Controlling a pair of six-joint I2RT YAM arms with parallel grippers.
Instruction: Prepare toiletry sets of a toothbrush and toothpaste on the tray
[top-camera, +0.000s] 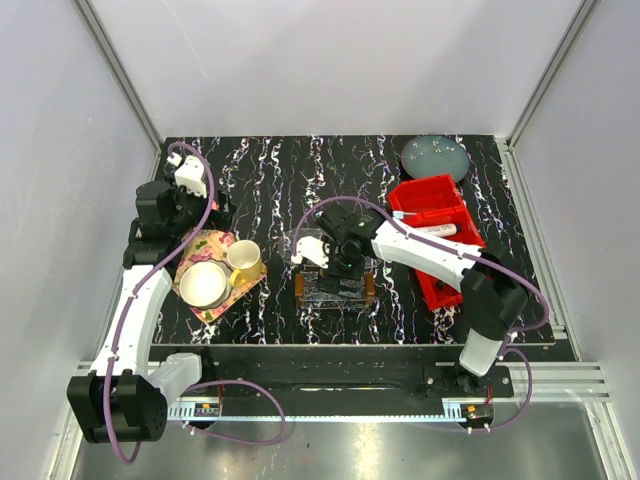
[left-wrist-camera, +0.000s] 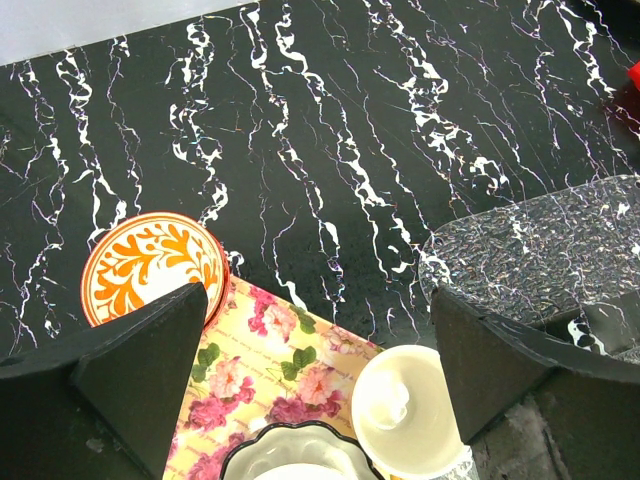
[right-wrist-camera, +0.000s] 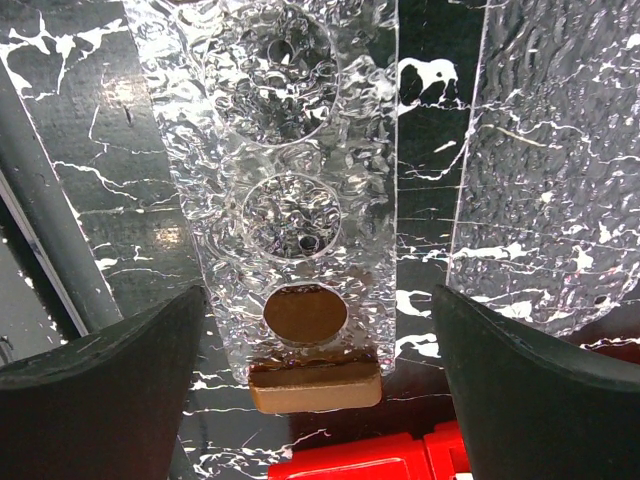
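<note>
Clear dimpled plastic tray (right-wrist-camera: 300, 120) has a brown wooden end handle (right-wrist-camera: 315, 388).

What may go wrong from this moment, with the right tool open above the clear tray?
The open right tool hangs directly over the tray; lowering it might knock or shift the tray.
The tray is see-through on the marbled table, so its edges may be misjudged.
A tube lies in the red bin; reaching in, the tool may hit the wall.

Red bin (top-camera: 428, 194), floral tray (top-camera: 204, 241), yellow cup (top-camera: 243, 260)
</note>
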